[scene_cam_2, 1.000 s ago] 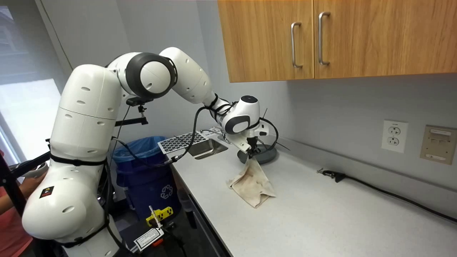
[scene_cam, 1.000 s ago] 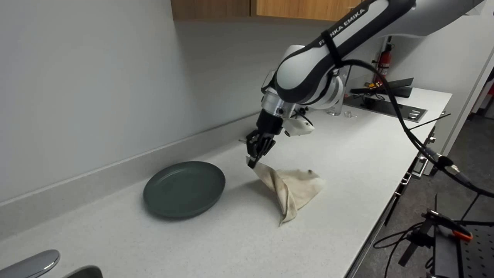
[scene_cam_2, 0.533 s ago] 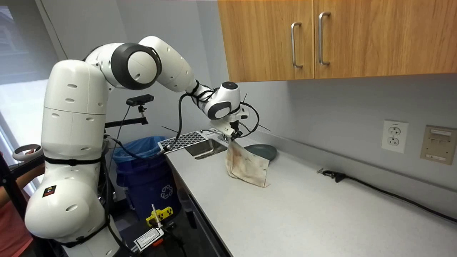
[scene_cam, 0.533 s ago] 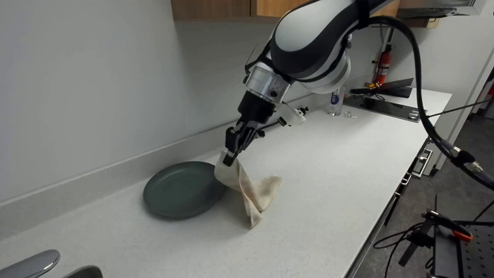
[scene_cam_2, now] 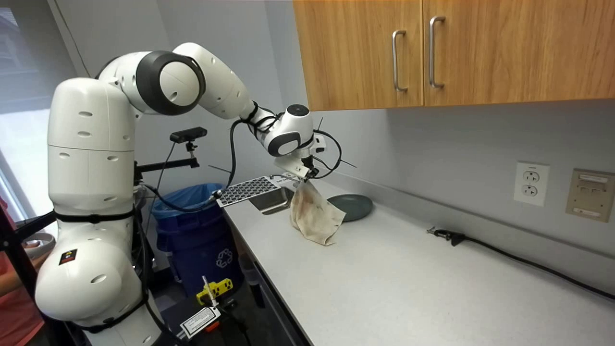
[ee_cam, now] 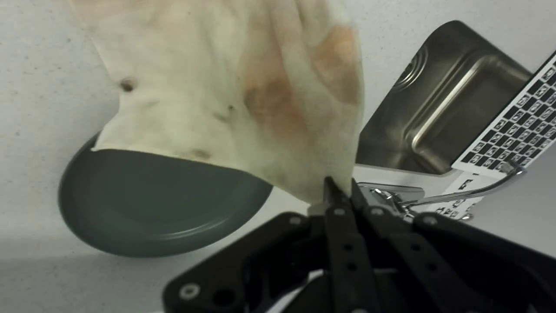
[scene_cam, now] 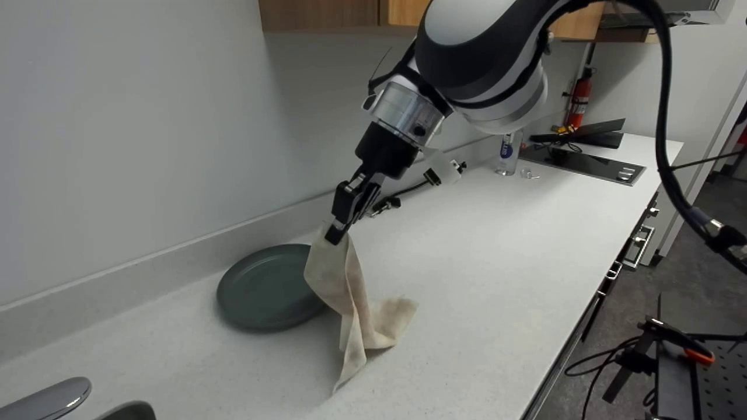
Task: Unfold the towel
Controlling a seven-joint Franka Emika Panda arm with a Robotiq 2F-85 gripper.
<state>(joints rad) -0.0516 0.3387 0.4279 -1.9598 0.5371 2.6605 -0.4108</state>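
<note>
An end effector (ee_cam: 342, 186) pinches a towel (scene_cam: 353, 315) by what looks like a corner, likely so its weight drops the folds open | The towel hangs over the desk (scene_cam: 478, 291), long axis running steeply down, loose end pointing deskward, contact there unclear | A plate (scene_cam: 262, 291) sits near it | A sink (ee_cam: 464, 113) lies beyond the towel

and the cream towel (scene_cam: 353, 306) hangs there, creased and pinched at its top, over the white countertop (scene_cam: 478, 303), orange-brown stains and dark spots across it, the lower end flaring out unevenly
</note>
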